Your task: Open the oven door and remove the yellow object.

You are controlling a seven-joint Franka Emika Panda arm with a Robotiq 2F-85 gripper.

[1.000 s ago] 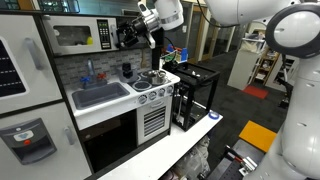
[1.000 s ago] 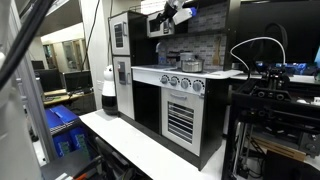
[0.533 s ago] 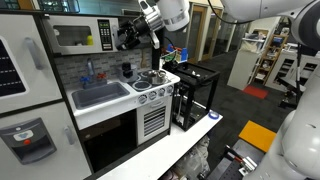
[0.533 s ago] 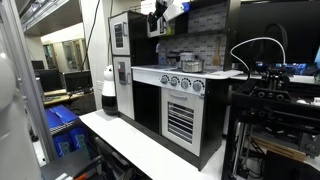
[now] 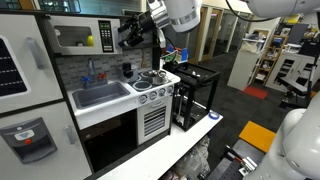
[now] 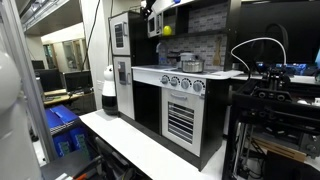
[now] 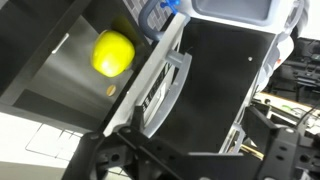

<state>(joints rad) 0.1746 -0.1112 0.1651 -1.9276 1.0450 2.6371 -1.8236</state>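
The white toy oven (image 5: 75, 38) sits high on the toy kitchen. Its oven door (image 7: 215, 80), white-framed with a dark window and a pale handle (image 7: 168, 85), stands swung open; in an exterior view it is the white-framed panel (image 5: 127, 36) by the gripper. The yellow object (image 7: 113, 52), a lumpy toy fruit or vegetable, lies inside the oven cavity and shows in both exterior views (image 5: 88, 41) (image 6: 167, 30). My gripper (image 7: 190, 152) is open, its fingers wide apart, with the door not between them. It hangs at the oven's front (image 5: 140, 28) (image 6: 155, 8).
Below the oven are a sink (image 5: 100, 95), stove knobs (image 5: 152, 94) and a larger white oven door (image 5: 110, 140) with a striped window. A black 3D printer (image 5: 195, 95) stands beside the kitchen. A white table (image 6: 140, 145) runs along the front.
The oven door still stands open with the gripper at it. In one exterior view the gripper has risen and the yellow object has come into fuller sight.
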